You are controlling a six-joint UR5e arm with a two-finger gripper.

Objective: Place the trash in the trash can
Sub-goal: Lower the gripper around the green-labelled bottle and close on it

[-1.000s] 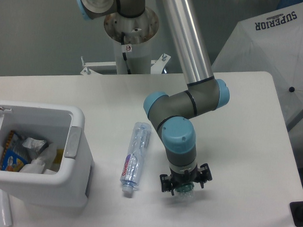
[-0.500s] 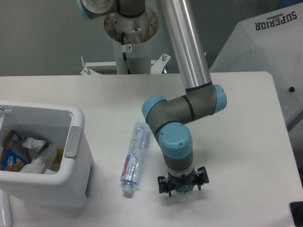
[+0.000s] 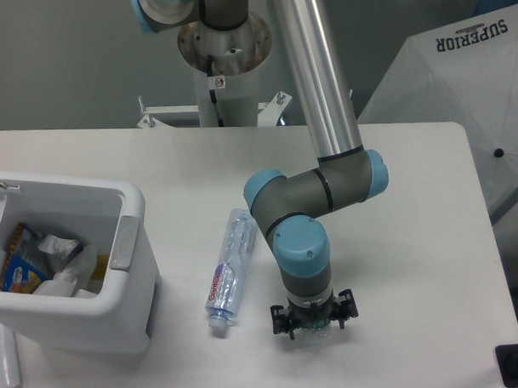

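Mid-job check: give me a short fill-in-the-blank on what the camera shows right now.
1. The long bottle lies on the table between the gripper and the ____.
2. The bin already holds ____.
3. The long bottle's cap points toward the ____ edge of the picture.

Missing words: bin; trash; bottom

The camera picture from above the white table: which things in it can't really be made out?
- Something clear and greenish under the gripper: mostly covered, too little showing to name.
- White rectangular plastic trash can: cut off by the left edge; its contents are a jumble.
- Clear plastic bottle with the red-and-blue label: label print too small to read.
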